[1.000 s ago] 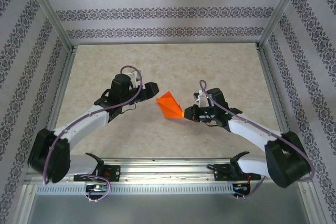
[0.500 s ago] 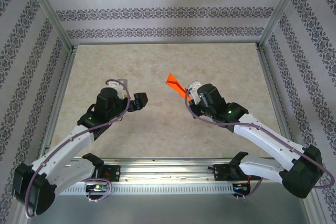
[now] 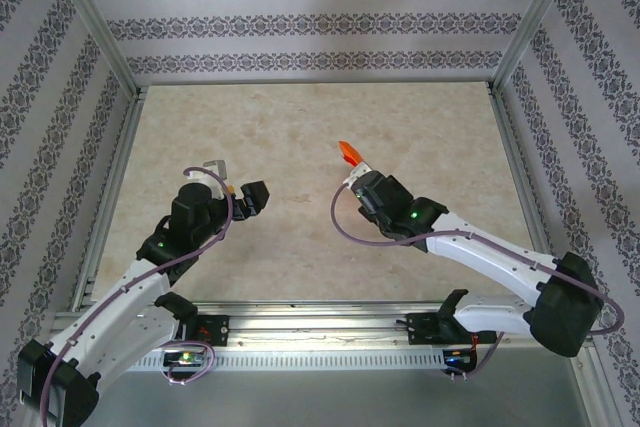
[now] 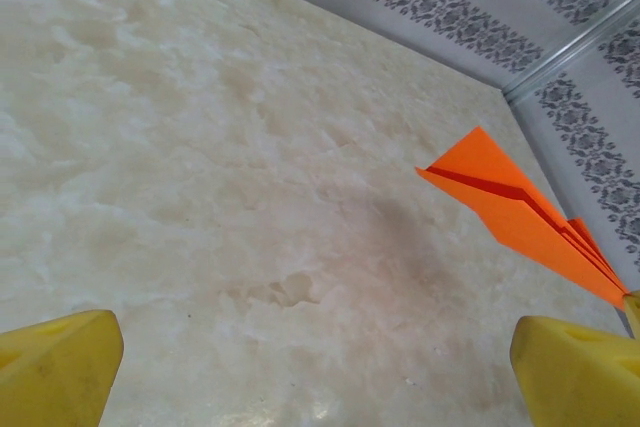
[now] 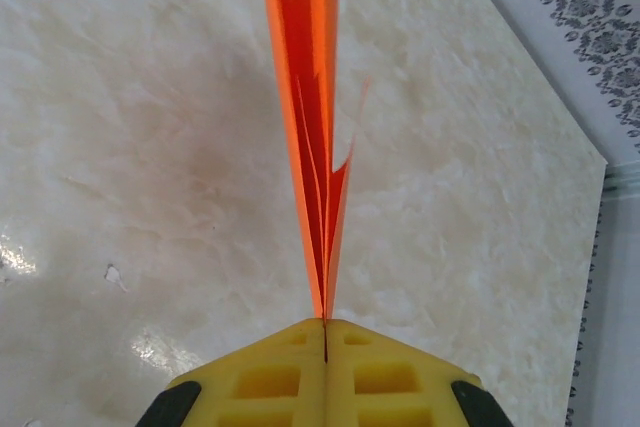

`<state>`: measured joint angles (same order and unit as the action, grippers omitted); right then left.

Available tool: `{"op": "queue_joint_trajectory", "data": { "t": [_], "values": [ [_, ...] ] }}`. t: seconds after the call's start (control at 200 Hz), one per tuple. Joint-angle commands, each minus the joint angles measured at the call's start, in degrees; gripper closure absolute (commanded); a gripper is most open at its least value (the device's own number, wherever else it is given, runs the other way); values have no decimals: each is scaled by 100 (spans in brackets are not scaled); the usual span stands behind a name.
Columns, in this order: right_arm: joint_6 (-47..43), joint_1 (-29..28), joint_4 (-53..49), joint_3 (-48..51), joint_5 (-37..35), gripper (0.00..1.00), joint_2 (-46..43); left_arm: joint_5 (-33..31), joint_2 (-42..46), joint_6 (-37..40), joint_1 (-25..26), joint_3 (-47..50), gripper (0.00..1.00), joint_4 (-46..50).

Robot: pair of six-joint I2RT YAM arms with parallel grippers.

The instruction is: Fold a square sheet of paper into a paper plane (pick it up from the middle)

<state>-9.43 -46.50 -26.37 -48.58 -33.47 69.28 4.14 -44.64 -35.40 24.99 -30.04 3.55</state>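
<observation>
1. The table (image 3: 300, 127) is lying beneath the paper plane (image 5: 308, 97). A soft shadow is falling on the surface under the plane, so the plane is judged to be hanging clear of the surface.

2. The right arm (image 3: 480, 252) is reaching to the plane from the near right. The left arm (image 3: 130, 287) is sitting to the left of the plane and well apart from it.

3. The right gripper (image 5: 325, 325) is clamping one narrow end of the plane, with its jaws pressed together on the folded layers. The left gripper (image 3: 252, 197) is standing wide apart and holding nothing. Its yellow fingers (image 4: 55, 367) are showing at both bottom corners of the left wrist view.

4. The plane is extending straight out from the right gripper. Its long axis is running in line with that gripper and pointing toward the far wall. From the left gripper, the plane is lying up and to the right. The right arm is therefore the nearer arm, and any release or set-down is judged to be its work.

5. Limits of view:
- The clamped end is being hidden inside the jaws, so nose and tail cannot be told apart with certainty.
- The overhead view is showing the plane as a small orange sliver.
- The left wrist view is cutting off the plane's narrow end at the frame edge.
</observation>
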Motion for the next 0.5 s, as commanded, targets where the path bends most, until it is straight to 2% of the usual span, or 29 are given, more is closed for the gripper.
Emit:
{"op": "queue_joint_trajectory", "data": {
  "t": [0.0,0.055,0.225,0.37,0.44,0.495],
  "values": [
    [47,-134,-101,78,268,100,186,-142,-60,-121,-67,-222,1,361],
    [126,-192,-281,22,709,100,373,-173,-57,-166,-68,-217,1,393],
    [608,-586,-1220,-528,1016,100,1334,-394,43,-248,-73,-159,1,483],
    [929,-944,-1877,-981,1713,100,2038,-413,37,-237,-66,-183,1,517],
    [1127,-1044,-1894,-1068,2190,94,2192,-414,1,-231,-73,-193,1,532],
    [1363,-1045,-1795,-1127,2676,81,2213,-360,-56,-231,-65,-203,1,525]
  ]
}}
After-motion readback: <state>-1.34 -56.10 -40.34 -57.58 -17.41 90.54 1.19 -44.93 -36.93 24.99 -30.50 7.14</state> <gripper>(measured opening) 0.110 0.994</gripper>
